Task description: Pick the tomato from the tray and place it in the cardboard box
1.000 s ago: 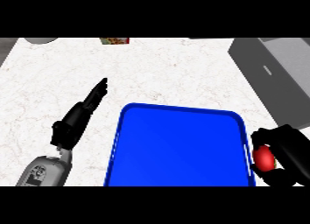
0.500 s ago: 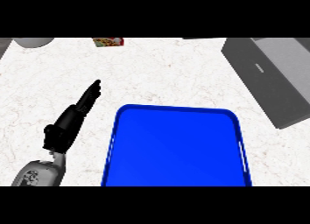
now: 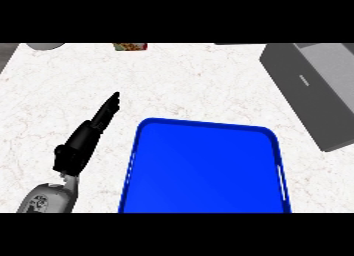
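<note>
A blue tray [image 3: 206, 167] lies on the white marbled counter, low in the head view, and nothing shows inside it. My left hand [image 3: 88, 137] rests to the tray's left with its fingers held straight, pointing away from me, and holds nothing. The grey box [image 3: 324, 90] stands at the right edge, seen from above with its inside a lighter grey. Neither the tomato nor my right hand shows anywhere in the view.
A small red and green object [image 3: 130, 46] sits at the counter's far edge, and a grey round thing [image 3: 45, 45] pokes in at the far left corner. White counter stretches between the tray and the far edge.
One second ago my right hand held the red tomato at the tray's right edge; both have since left the view. The view has barely shifted, so the tray and box sit about where they were.
</note>
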You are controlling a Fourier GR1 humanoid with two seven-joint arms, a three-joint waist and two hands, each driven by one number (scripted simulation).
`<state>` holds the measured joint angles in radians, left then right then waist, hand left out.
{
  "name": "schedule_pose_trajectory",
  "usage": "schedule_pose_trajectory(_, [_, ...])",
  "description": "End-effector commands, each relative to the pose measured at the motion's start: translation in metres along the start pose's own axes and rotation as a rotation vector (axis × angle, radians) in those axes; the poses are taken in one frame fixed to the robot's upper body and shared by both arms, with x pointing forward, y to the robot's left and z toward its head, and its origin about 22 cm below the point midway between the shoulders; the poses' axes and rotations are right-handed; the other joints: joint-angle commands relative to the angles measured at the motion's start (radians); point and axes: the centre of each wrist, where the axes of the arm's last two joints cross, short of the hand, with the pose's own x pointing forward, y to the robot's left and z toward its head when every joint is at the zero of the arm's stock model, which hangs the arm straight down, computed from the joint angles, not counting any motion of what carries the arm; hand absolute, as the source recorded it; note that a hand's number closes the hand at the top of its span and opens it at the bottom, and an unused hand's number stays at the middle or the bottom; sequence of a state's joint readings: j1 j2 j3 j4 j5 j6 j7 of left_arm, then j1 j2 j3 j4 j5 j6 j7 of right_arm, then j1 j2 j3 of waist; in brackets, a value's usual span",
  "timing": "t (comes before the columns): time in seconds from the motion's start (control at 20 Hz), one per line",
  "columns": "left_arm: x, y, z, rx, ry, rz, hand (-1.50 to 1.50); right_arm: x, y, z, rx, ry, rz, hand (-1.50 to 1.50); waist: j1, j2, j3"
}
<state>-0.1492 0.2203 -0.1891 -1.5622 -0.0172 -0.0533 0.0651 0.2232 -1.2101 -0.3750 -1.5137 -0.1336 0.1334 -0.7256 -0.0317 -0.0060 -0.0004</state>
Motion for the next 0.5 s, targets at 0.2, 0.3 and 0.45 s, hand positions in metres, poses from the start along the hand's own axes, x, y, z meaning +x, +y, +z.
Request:
schedule_pose_trajectory(0.2, [0.008, -0.011, -0.014, -0.046, -0.014, -0.003, 0.0, -0.01, -0.027, -0.021, -0.081, 0.117, 0.006, 1.5, 0.047, 0.009, 0.0])
schedule_pose_trajectory(0.3, [0.016, -0.021, -0.022, -0.048, -0.013, 0.013, 0.0, -0.009, -0.05, -0.027, -0.11, 0.132, 0.0, 1.5, 0.046, 0.009, 0.0])
schedule_pose_trajectory(0.45, [0.003, -0.009, -0.026, -0.044, -0.015, -0.002, 0.0, -0.023, -0.037, -0.034, -0.082, 0.129, -0.05, 1.5, 0.044, 0.01, 0.0])
